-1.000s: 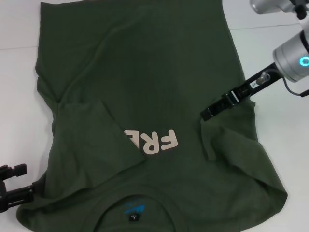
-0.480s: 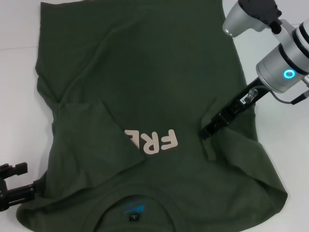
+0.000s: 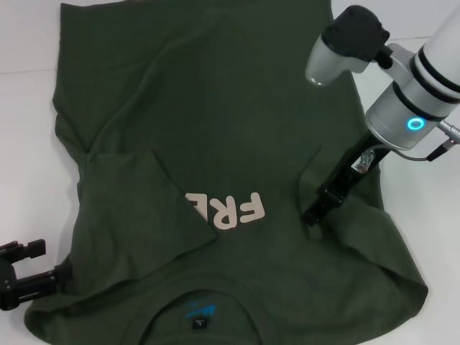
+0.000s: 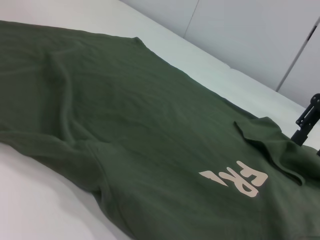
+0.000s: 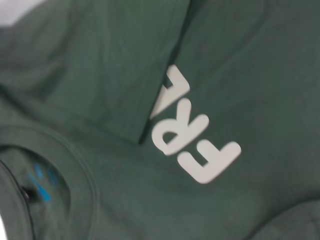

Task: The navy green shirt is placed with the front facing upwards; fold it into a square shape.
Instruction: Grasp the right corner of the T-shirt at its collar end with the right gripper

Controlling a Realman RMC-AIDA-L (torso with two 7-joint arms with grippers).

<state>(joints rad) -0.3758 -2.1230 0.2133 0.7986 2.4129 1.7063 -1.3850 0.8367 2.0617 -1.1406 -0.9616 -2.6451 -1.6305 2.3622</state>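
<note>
Right arm: silver-grey cylindrical wrist housing with a black band and white upper segment. A lit cyan ring indicator is set into the housing face. A rounded silver joint capped in black projects from it. A thin grey cable loops off the housing's outer side. The right pincer (image 3: 314,213) is a slim black assembly of angular, blocky links, with a small metallic fitting where it meets the wrist.

Left pincer (image 3: 18,277): matte black, built of squared bars and bracket-like pieces, edges hard and rectangular. No markings legible on either unit.
</note>
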